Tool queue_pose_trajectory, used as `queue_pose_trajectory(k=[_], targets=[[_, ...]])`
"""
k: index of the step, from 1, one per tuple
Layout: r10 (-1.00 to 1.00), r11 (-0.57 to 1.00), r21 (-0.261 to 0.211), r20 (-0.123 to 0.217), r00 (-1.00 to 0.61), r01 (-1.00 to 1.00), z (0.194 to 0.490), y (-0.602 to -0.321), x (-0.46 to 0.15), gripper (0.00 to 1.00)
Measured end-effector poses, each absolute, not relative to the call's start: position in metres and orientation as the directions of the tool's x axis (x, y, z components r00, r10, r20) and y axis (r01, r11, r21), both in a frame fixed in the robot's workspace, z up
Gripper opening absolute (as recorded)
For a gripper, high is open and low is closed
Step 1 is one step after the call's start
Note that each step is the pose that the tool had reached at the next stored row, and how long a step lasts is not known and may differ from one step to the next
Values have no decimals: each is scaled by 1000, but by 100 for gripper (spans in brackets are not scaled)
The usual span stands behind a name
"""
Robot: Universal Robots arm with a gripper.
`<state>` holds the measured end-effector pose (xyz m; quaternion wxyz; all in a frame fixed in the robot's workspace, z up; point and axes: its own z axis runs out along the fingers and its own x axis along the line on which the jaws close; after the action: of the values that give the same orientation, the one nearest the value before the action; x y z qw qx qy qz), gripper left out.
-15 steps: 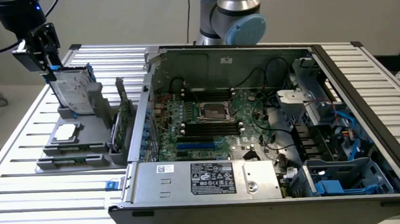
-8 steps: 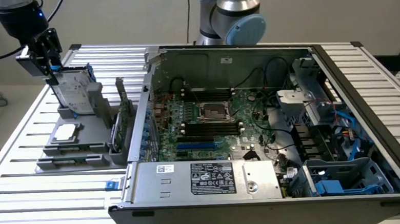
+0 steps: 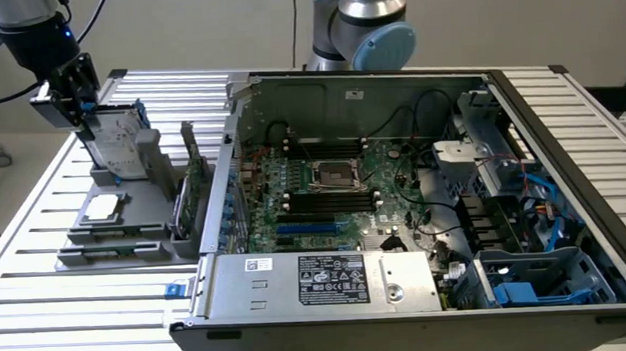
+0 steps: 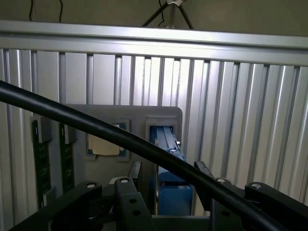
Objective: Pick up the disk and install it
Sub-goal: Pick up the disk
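Gripper (image 3: 82, 115) work, as we see it, is at the far left of the exterior view, where the tool hangs over the top edge of the disk (image 3: 121, 134). The disk stands upright in a slot of the grey holder (image 3: 133, 227), which rests on the slatted table (image 3: 41, 312), beside the open computer case (image 3: 394, 84) and apart from it.

From the wrist view we look along the gripper (image 4: 168, 168) and see the disk (image 4: 168, 195) edge-on, its blue carrier running down into the slot of the holder (image 4: 96, 115). The 2 fingers (image 4: 136, 169) are spread, 1 on each side of the blue carrier. We see a thin dark gap beside the carrier, so we read the tool as astride the disk and not pinching it. The disk's lower end sits in the slot, not lifted clear.

On the same holder we see 1 small square chip (image 3: 102, 206), lying flat in its recess, on the side of the disk nearer the exterior camera. In the wrist view the chip (image 4: 106, 144) sits just beside the disk's slot. A green circuit card (image 3: 192, 190) stands upright between the holder and the case wall. A black cable (image 4: 96, 129) crosses the wrist view in front of the holder.

Inside the case, a blue drive cage (image 3: 533, 283) sits at the exterior view's lower right.
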<state>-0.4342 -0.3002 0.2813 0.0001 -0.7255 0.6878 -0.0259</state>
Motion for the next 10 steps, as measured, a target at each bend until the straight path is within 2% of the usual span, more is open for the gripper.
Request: queue_pose_trajectory(k=[4, 10], targets=[[-998, -54, -36, 28, 53, -998, 280, -300, -434, 56], [-999, -50, -38, -6, 50, -998, 280, -300, -435, 56]])
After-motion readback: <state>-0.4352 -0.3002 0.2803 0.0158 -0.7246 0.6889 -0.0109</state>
